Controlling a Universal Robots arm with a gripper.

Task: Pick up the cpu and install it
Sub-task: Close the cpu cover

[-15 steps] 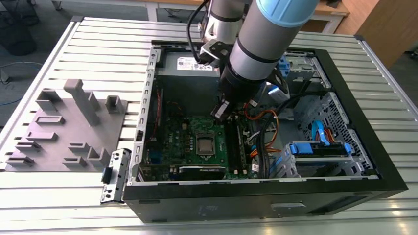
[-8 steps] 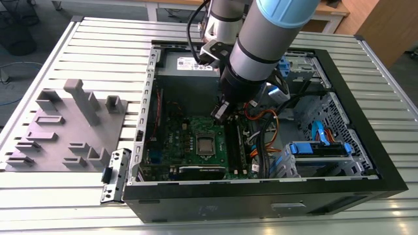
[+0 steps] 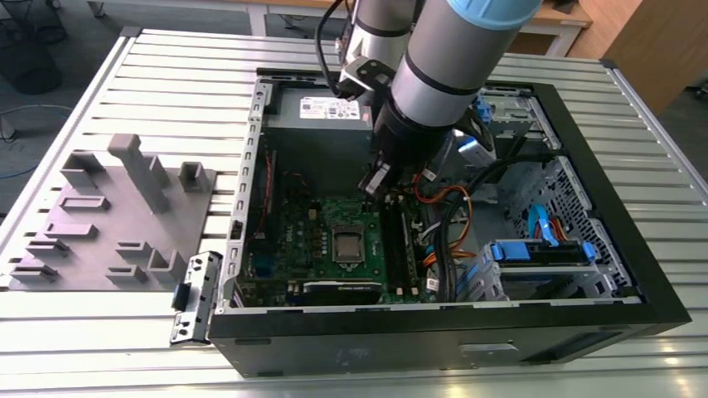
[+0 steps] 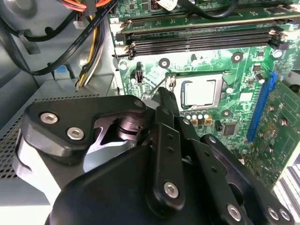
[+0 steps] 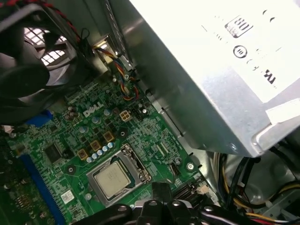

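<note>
cpu (image 5: 112, 180) in socket, near gripper (image 5: 161, 194)

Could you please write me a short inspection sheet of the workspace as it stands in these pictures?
Surface: slatted metal table carrying an open computer case.
Job's things: cpu lies flat in the socket frame on the green motherboard.
Clutter: grey fixture block and a loose metal bracket at the exterior view's left of the case.
Grippers: gripper hangs above the motherboard, apart from the cpu.
Cables: orange and black leads beside the arm; yellow and black bundle.
Surroundings: silver power supply, black fan, blue drive brackets.
</note>
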